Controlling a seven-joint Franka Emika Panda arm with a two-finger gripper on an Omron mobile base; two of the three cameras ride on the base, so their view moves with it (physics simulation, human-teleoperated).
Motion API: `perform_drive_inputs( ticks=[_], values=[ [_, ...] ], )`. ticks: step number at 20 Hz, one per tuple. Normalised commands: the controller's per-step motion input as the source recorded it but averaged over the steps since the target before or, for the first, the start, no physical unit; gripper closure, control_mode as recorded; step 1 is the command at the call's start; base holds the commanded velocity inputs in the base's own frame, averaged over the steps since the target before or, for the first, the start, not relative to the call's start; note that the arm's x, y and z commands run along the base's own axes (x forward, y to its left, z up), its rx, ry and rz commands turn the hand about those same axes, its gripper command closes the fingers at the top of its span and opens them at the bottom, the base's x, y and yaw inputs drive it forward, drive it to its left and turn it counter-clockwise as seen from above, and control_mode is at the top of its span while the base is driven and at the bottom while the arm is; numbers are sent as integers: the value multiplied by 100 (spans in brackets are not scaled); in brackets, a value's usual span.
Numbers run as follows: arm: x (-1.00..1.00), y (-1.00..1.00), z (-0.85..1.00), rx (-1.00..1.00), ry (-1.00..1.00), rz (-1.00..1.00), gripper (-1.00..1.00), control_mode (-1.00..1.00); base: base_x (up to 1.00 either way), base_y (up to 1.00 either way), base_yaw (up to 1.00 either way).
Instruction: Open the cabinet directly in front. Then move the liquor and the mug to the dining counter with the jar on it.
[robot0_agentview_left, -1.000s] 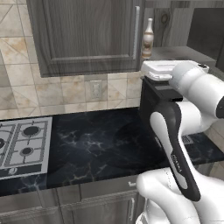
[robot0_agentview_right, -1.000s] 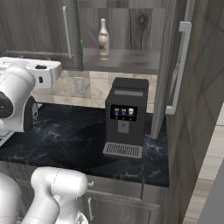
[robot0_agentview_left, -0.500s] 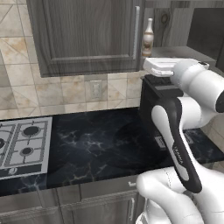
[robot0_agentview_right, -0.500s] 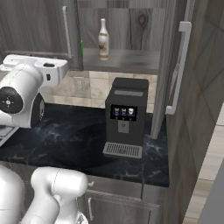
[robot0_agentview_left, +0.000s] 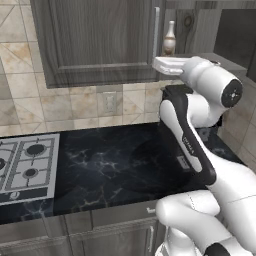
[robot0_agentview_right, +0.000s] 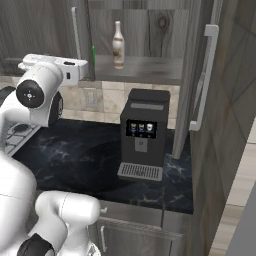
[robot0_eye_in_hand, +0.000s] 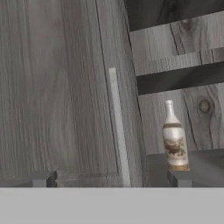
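The pincer (robot0_eye_in_hand: 109, 179) is standing wide, its two tips showing at 7 and 5 o'clock in the hand view, gripping nothing. Below, a coffee machine (robot0_agentview_right: 142, 134) is sitting on the black surface (robot0_agentview_right: 90, 160). Beyond the pincer, the cabinet (robot0_agentview_left: 95, 40) is hanging with its left door shut and its right door (robot0_agentview_right: 200, 75) swung open. The liquor (robot0_eye_in_hand: 174, 138) is standing upright on the cabinet's shelf (robot0_agentview_right: 145, 70), at 3 o'clock of the silver handle (robot0_eye_in_hand: 119, 131).
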Motion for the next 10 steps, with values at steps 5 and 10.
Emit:
perform_drive_inputs(
  ticks=[5, 10],
  values=[
    [88, 16, 0, 0, 4, -1, -100, -100, 0, 0, 0],
    [94, 23, 0, 0, 7, -1, -100, -100, 0, 0, 0]
  ],
)
